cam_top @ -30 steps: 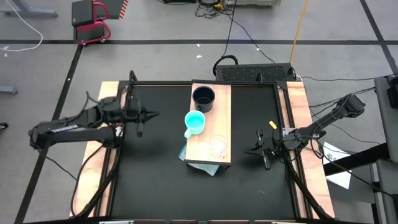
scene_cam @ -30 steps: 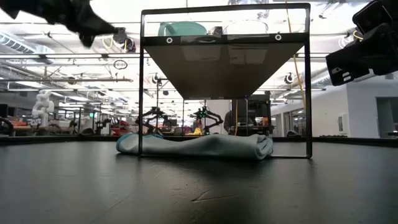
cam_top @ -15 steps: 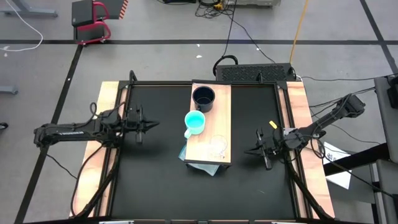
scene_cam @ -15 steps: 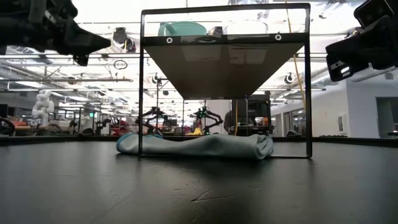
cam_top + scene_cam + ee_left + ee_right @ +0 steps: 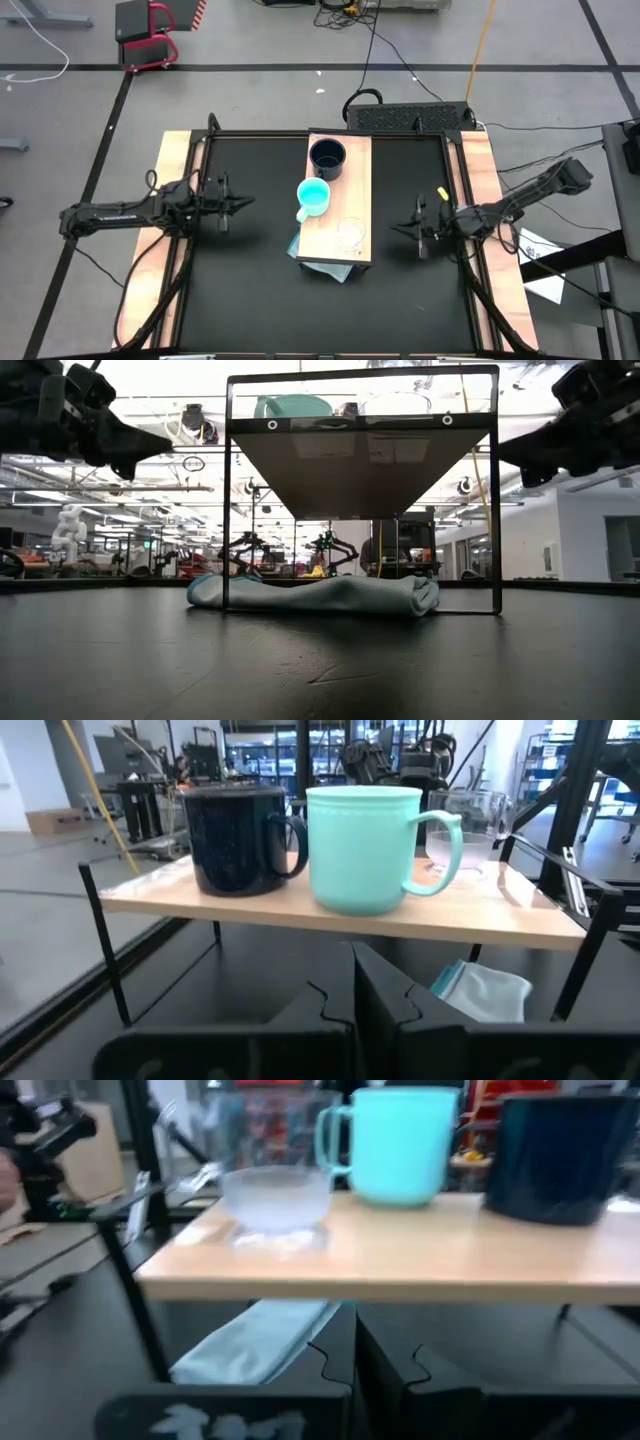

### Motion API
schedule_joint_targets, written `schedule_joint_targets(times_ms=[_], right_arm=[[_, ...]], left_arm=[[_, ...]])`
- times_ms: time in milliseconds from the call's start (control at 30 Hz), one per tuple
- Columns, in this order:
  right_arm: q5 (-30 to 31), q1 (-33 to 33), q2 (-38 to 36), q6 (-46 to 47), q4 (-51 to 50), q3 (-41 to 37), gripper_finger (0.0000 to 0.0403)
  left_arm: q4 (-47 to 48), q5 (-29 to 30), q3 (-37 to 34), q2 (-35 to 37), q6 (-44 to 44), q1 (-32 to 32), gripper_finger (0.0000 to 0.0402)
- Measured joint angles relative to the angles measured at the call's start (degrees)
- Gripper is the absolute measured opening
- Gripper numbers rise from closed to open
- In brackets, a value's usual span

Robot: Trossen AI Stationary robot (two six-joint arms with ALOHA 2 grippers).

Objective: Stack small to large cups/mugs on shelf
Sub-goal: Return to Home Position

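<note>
Three mugs stand in a row on the raised light-wood shelf (image 5: 340, 205): the dark navy mug (image 5: 327, 157) at the far end, the turquoise mug (image 5: 313, 197) in the middle, the clear glass mug (image 5: 350, 233) at the near end. They also show in the left wrist view: navy (image 5: 238, 838), turquoise (image 5: 365, 847), glass (image 5: 468, 828). My left gripper (image 5: 240, 200) is shut and empty, left of the shelf. My right gripper (image 5: 398, 228) is shut and empty, right of the shelf, at the height of the shelf top.
A light blue cloth (image 5: 315, 596) lies on the black table under the shelf; its corner sticks out at the shelf's near end (image 5: 335, 271). The shelf stands on thin black metal legs (image 5: 227, 510). Wooden strips (image 5: 175, 220) run along the table's sides.
My left gripper has moved down and a little toward the table's near edge, still left of the shelf. My right gripper has moved a little toward the table's far edge and has levelled out, pointing at the shelf. The mugs have stayed in place.
</note>
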State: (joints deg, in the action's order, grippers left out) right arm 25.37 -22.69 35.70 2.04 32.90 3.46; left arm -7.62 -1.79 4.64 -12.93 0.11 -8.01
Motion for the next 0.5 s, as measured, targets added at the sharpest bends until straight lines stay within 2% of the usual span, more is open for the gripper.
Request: schedule_joint_targets(times_ms=[100, 267, 500], right_arm=[[-0.25, 1.59, -1.52, -2.01, 2.00, 0.00, 0.0000], [-6.15, 2.80, -6.01, -4.57, 4.64, 0.00, 0.0000], [-5.31, 2.88, -12.70, -5.89, -0.09, 0.00, 0.0000]], left_arm=[[-0.02, 0.38, 0.00, 0.81, 1.01, 0.00, 0.0000], [0.50, 0.38, 0.00, 1.98, 1.34, 0.00, 0.0000], [4.03, 0.42, 0.00, 4.91, 2.81, 0.00, 0.0000]])
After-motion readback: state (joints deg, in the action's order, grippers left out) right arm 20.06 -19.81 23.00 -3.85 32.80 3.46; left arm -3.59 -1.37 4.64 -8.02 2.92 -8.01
